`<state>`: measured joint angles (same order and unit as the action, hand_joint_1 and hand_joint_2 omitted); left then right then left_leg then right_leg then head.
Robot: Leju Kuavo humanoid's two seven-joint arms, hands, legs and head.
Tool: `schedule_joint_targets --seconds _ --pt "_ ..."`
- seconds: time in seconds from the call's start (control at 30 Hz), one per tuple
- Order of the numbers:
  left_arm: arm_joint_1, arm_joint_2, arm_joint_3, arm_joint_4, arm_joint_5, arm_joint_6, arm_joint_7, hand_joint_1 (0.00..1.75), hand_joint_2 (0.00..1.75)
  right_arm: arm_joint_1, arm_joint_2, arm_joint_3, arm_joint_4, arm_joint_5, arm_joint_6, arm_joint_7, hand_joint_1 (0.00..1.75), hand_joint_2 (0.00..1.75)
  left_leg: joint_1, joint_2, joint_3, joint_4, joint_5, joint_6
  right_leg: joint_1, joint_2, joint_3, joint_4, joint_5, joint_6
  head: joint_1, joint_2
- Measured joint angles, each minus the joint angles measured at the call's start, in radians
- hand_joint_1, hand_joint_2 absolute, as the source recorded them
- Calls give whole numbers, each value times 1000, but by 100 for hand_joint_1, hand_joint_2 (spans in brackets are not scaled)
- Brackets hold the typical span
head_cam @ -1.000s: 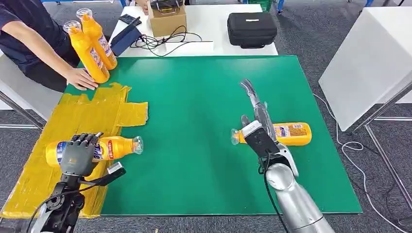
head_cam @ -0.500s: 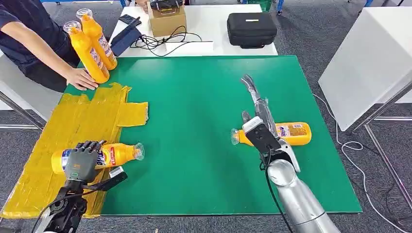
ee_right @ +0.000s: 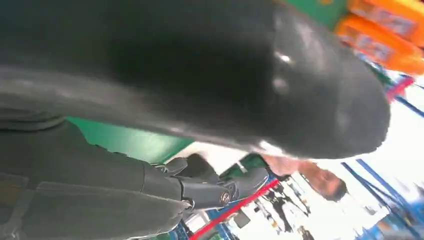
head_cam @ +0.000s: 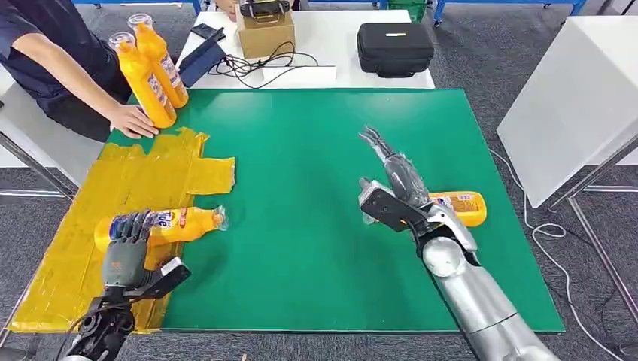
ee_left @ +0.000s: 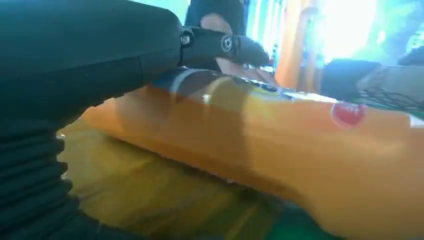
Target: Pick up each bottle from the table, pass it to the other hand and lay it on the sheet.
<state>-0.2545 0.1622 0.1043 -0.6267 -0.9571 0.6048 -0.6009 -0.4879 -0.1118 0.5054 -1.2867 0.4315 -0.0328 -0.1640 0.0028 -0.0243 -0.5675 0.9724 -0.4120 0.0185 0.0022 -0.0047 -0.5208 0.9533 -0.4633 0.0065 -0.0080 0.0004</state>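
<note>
An orange bottle lies on its side on the yellow sheet, cap toward the green mat. My left hand sits at its near side, fingers resting over the label and thumb spread away from it. The left wrist view has that bottle close under a dark finger. A second orange bottle lies on the mat to the right. My right hand hovers over its cap end, fingers stretched out and holding nothing.
Two more orange bottles stand at the mat's far left corner, where a person's hand touches one. The white table behind carries a cardboard box, cables and a black case. Another white table stands to the right.
The whole picture has shifted slightly. My left hand has barely moved, with only its fingers over the bottle lying on the sheet. My right hand has tilted over the second bottle.
</note>
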Motion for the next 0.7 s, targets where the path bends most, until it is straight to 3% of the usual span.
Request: schedule_joint_targets --seconds 0.13,0.27,0.37,0.6,0.7 --pt "26 34 -33 -51 164 -85 -67 0 0 5 -79 -18 8 41 39 -10 0 175 -2 0 0 0 -1 1 -1 0 -1 0 0 0 -1 0" --pt "118 84 -50 -248 575 -253 -97 0 0 27 -197 -64 6 53 106 -25 0 175 -1 3 -1 0 -2 2 0 3 -3 0 0 0 0 0" --pt "158 119 -50 -351 661 -287 -99 0 0 37 -256 -88 -1 52 130 -28 0 175 -1 3 -2 0 -2 2 0 4 -3 0 0 0 0 0" --pt "219 124 6 -642 937 -498 -101 0 0 30 -350 -114 -7 65 174 7 0 175 0 2 -3 0 -1 2 0 3 -4 0 0 0 0 0" --pt "240 105 63 -754 941 -556 -102 0 0 87 -412 -158 -44 60 174 8 0 175 0 2 -3 0 -2 2 0 3 -4 -1 0 1 0 0"
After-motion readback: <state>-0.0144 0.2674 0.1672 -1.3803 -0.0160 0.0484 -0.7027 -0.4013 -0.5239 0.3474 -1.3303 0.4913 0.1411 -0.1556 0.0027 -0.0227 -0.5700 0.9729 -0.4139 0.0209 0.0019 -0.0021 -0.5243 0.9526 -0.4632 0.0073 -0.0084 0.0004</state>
